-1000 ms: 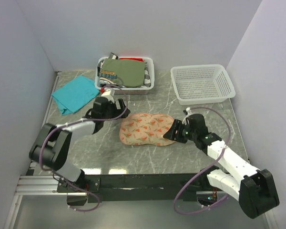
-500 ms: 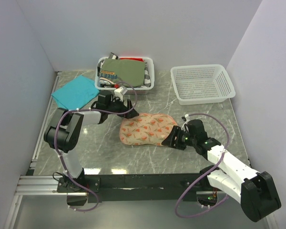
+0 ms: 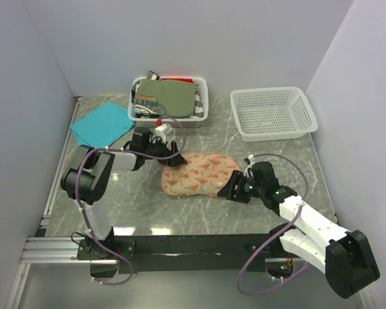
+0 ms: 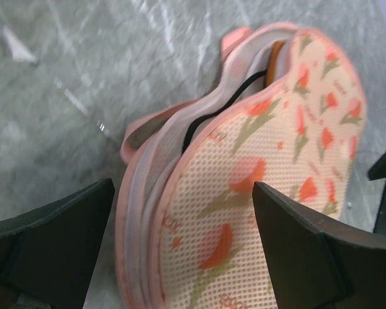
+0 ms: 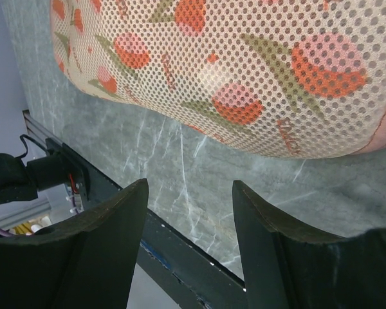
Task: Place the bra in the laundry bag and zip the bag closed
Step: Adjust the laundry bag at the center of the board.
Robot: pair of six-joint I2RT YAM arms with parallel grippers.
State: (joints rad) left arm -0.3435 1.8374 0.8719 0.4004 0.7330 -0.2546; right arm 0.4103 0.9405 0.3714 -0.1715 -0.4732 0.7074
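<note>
The laundry bag (image 3: 199, 174), pinkish-beige mesh with orange-red flower print, lies flat mid-table. In the left wrist view its edge (image 4: 244, 193) gapes; a bit of the rust-orange bra (image 4: 276, 56) and a dark strap (image 4: 209, 116) show inside the gap. My left gripper (image 3: 172, 154) is open at the bag's left far end, and its jaws (image 4: 183, 193) straddle that end without closing on it. My right gripper (image 3: 235, 188) is open at the bag's right near edge. In the right wrist view the bag (image 5: 244, 71) lies just beyond the open jaws (image 5: 190, 187).
A white basket (image 3: 202, 103) holding an olive-green folded garment (image 3: 170, 98) stands at the back. An empty white mesh basket (image 3: 273, 112) is at the back right. A teal cloth (image 3: 101, 125) lies at the left. The table's front edge (image 5: 154, 238) is nearer me than the right gripper.
My left gripper has moved right and come down onto the bag's left end. My right gripper slid slightly toward the near edge a second ago and has stayed put since.
</note>
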